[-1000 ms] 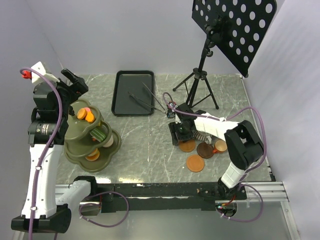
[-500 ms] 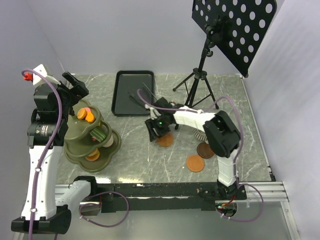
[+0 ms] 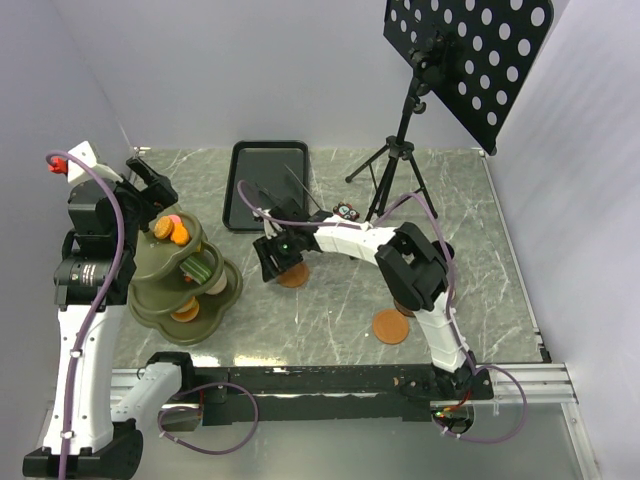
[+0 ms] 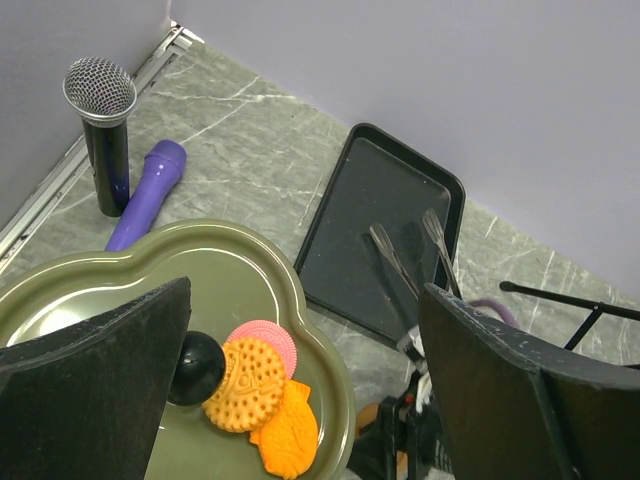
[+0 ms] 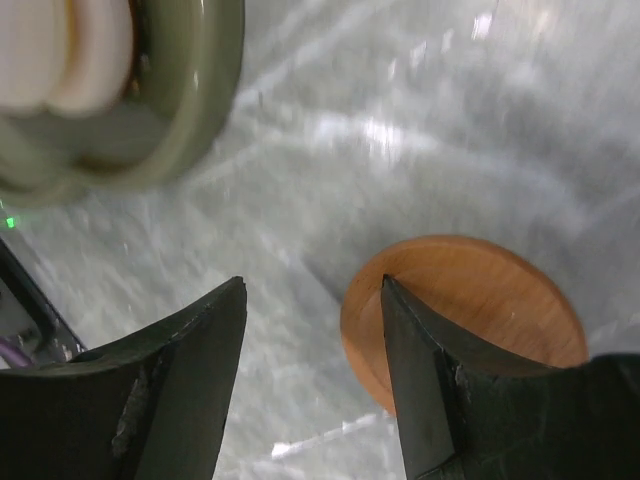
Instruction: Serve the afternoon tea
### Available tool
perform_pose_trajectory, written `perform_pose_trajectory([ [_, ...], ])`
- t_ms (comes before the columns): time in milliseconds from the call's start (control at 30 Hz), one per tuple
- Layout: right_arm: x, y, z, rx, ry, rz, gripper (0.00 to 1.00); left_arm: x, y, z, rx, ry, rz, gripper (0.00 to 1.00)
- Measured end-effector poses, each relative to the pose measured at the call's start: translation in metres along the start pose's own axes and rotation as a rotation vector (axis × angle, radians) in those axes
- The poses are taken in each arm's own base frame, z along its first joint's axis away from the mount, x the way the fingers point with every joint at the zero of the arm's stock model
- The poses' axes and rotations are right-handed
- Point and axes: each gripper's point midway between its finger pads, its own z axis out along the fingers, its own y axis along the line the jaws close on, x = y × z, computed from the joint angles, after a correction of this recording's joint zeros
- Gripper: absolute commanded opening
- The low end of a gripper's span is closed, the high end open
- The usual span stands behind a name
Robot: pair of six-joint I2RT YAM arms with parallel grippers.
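The right hand (image 5: pixel 312 300) hangs low over the worktop (image 5: pixel 420 130), fingers apart and gripping nothing. One finger (image 5: pixel 425 400) overlaps the edge of a brown-orange saucer (image 5: pixel 480 305) that lies flat near the olive tiered stand (image 3: pixel 232 292). A second saucer (image 3: pixel 390 326) lies well apart from it, nearer the arm bases.

The left hand (image 4: pixel 305 290) hovers over the stand's top tier, fingers wide apart and empty. On that tier sit three pieces:
- a pink pastry (image 4: pixel 278 335)
- a round orange biscuit (image 4: pixel 247 372), its embossed mark too small to read
- an orange fish-shaped pastry (image 4: pixel 282 435)

Tongs (image 4: pixel 400 262) lie in the black tray (image 4: pixel 360 190).
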Motion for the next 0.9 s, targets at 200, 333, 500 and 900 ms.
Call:
perform_pose_trajectory([
  [200,-0.032,0.003,0.017,-0.024,-0.062,0.001,0.63,0.001,0.000,0.000,-0.002,0.002,0.000,1.00],
  [333,-0.049,0.005,0.026,-0.037,-0.093,-0.001,0.64,0.001,0.001,0.000,-0.002,0.003,0.000,1.00],
  [500,-0.055,0.002,0.026,-0.034,-0.108,-0.006,0.71,0.001,0.001,0.000,-0.003,0.004,0.000,1.00],
  [900,-0.004,-0.012,-0.116,0.160,-0.167,0.059,0.84,0.001,0.003,-0.003,-0.009,0.001,0.000,1.00],
])
